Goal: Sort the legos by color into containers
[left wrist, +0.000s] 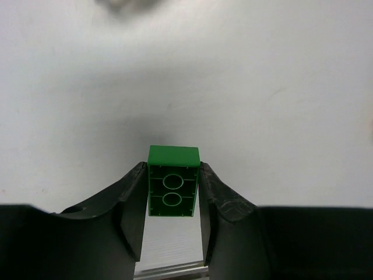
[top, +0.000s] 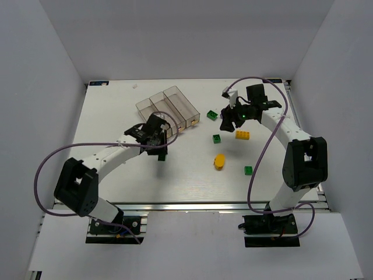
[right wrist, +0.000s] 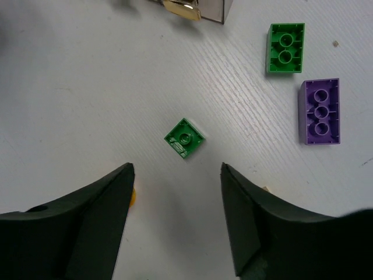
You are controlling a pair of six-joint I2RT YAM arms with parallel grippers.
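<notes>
Left hand (left wrist: 172, 185) is narrow, clamped on a green studded plastic brick (left wrist: 173, 188). The brick's hollow underside faces the wrist camera and a finger (left wrist: 131, 204) presses each long side. Can't tell if the brick is clear of the surface. From above, this hand sits just in front of the three joined transparent smoky-plastic bins (top: 168, 106), near their labelled ends.

Right hand (right wrist: 176, 169) is wide and empty, over a small square green brick (right wrist: 185, 138) lying loose ahead of its fingers. Further right are a green rectangular brick (right wrist: 285, 48) and a purple rectangular brick (right wrist: 319, 111), both underside up, side by side but apart. A bin corner shows at the top edge of that view.

Other pieces in the top view:
- a yellow-orange rectangular brick (top: 243, 135) just beside the right hand
- a yellow-orange oval piece (top: 219, 161) mid-bench
- another small green brick (top: 249, 170) near the right arm

All are well apart, with the small square green brick between some of them and the bins.

The white bench (top: 192, 184) has a faint wood grain and a metal rail on its near edge. Plain white walls (top: 186, 35) stand on three sides. Purple cables (top: 37, 178) loop off both arms.
</notes>
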